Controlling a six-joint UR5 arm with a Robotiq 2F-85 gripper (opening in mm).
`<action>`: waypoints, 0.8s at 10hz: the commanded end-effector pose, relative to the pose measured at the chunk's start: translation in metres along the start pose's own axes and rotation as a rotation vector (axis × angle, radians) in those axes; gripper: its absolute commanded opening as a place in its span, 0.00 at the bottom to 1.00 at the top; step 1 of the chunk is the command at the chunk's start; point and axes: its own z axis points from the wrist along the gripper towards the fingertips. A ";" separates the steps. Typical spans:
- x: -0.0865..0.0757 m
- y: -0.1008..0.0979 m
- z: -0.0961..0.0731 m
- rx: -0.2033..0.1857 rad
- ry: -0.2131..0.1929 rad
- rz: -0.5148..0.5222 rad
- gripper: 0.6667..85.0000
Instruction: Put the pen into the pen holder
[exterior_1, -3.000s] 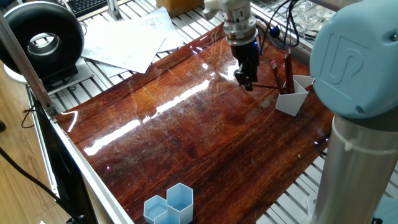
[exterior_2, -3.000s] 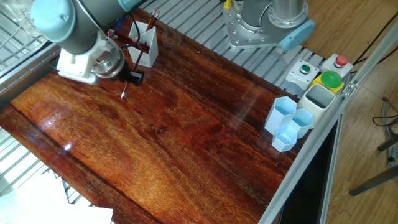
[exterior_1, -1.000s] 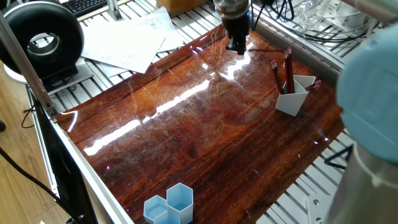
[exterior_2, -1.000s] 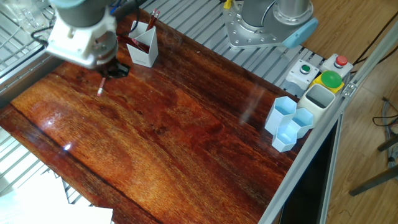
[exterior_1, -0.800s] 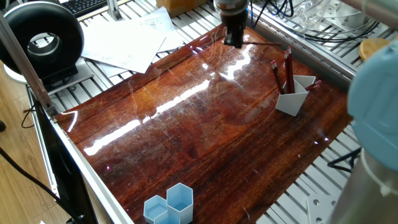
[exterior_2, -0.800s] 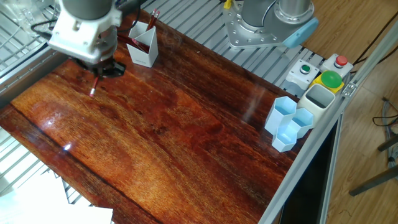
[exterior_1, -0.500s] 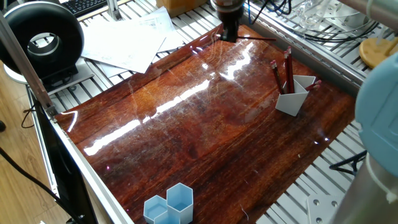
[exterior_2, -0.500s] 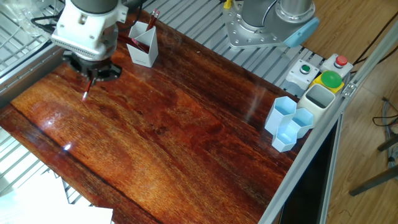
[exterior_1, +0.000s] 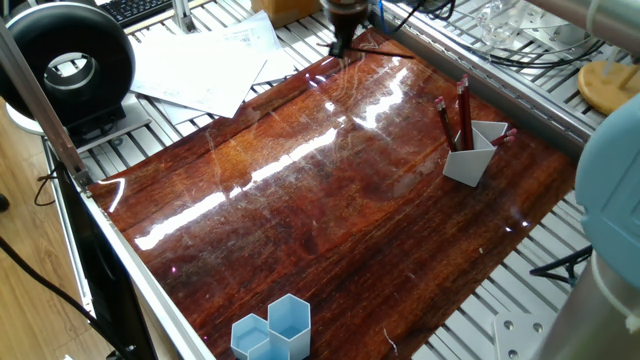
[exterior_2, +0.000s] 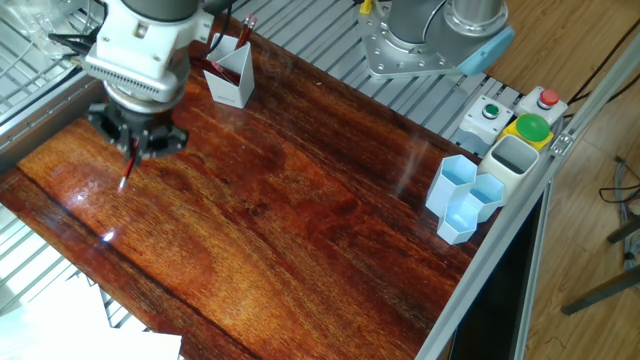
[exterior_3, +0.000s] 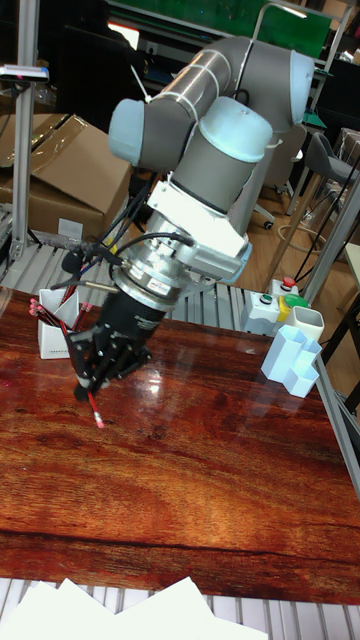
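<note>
Gripper (exterior_3: 92, 385) clamping pen (exterior_3: 94, 409), seen in all views

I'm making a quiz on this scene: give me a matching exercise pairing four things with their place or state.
Things:
1. pen
2. pen holder
3. honeycomb cups
4. gripper

States:
A. light blue, near the button box
B. white, holding red pens
C. shut on the pen
D. gripped, roughly level above the table

Pairs: 1-D, 2-B, 3-A, 4-C
</note>
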 end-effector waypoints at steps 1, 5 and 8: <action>-0.043 0.007 0.003 -0.022 -0.120 0.006 0.00; -0.042 0.037 0.032 -0.136 -0.139 0.042 0.00; -0.043 0.054 0.061 -0.157 -0.223 0.061 0.00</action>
